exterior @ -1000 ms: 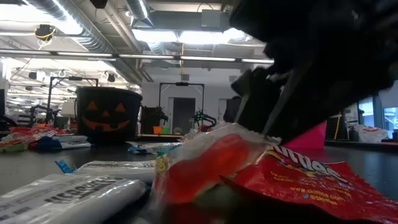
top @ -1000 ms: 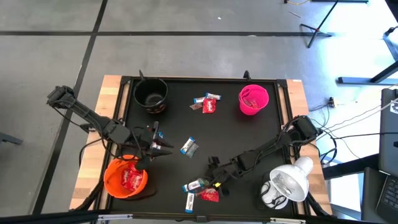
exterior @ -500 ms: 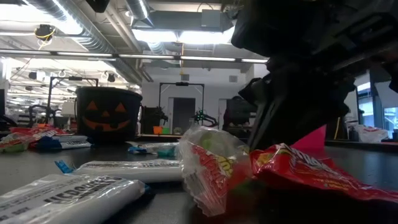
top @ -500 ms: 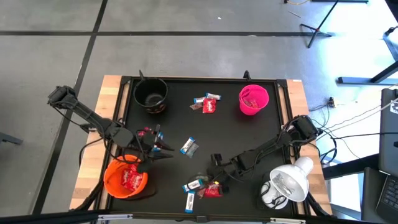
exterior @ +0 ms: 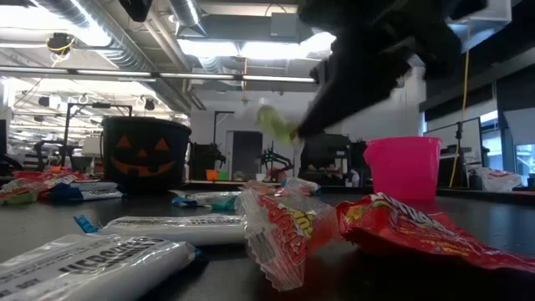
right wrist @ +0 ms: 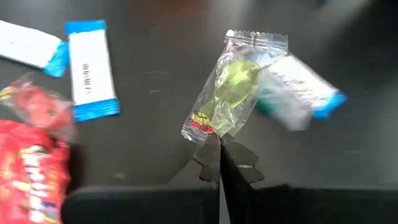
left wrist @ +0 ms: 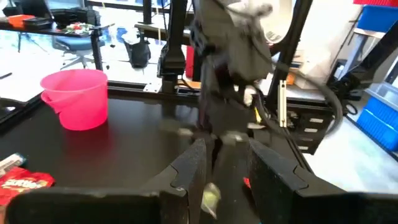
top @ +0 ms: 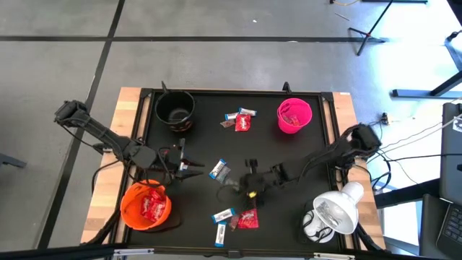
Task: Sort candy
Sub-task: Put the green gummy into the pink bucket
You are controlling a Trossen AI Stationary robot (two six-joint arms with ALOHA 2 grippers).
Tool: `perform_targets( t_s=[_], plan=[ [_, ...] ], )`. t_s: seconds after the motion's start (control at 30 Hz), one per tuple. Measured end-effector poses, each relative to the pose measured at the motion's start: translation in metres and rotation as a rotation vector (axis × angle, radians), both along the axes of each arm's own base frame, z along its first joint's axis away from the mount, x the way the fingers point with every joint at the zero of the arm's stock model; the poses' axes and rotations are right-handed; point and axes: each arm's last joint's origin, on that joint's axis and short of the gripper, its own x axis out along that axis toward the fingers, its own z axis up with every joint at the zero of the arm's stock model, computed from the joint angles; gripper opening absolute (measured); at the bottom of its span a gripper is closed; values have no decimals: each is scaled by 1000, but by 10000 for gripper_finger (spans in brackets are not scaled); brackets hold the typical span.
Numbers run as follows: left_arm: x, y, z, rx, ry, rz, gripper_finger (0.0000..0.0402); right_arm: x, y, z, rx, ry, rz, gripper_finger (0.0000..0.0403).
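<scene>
The right claw (right wrist: 219,144) pinches a green candy (right wrist: 233,90) above the desk's (top: 317,130) middle. The left claw (top: 193,170) is partly apart.

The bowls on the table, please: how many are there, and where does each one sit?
3. The black bowl sits at the far left corner, the pink bowl at the far right, and the orange bowl at the near left, holding red candy. None seems hidden.
</scene>
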Motion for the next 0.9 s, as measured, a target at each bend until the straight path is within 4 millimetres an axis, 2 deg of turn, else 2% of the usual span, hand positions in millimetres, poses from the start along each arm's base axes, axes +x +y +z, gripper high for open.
perform_targets(
  t_s=[0.17, 0.37, 0.47, 0.63, 0.8, 0.9],
  plan=[
    [5, 12, 0, 59, -1, 13, 105, -9, -46, 34, -81, -1, -14, 2],
    [11, 27, 2, 48, -9, 28, 105, -33, -105, 64, -8, 42, -185, 1],
    [12, 29, 2, 42, -10, 27, 105, -56, -120, 72, 40, 57, -279, 1],
    [11, 27, 2, -9, -14, 25, 105, -99, -132, 86, 51, 55, -458, 1],
    [10, 22, 4, -22, -37, 4, 105, -140, -147, 103, -14, -2, -692, 1],
    [10, 21, 7, -2, -62, -4, 105, -164, -161, 106, -80, -9, -890, 1]
  ],
)
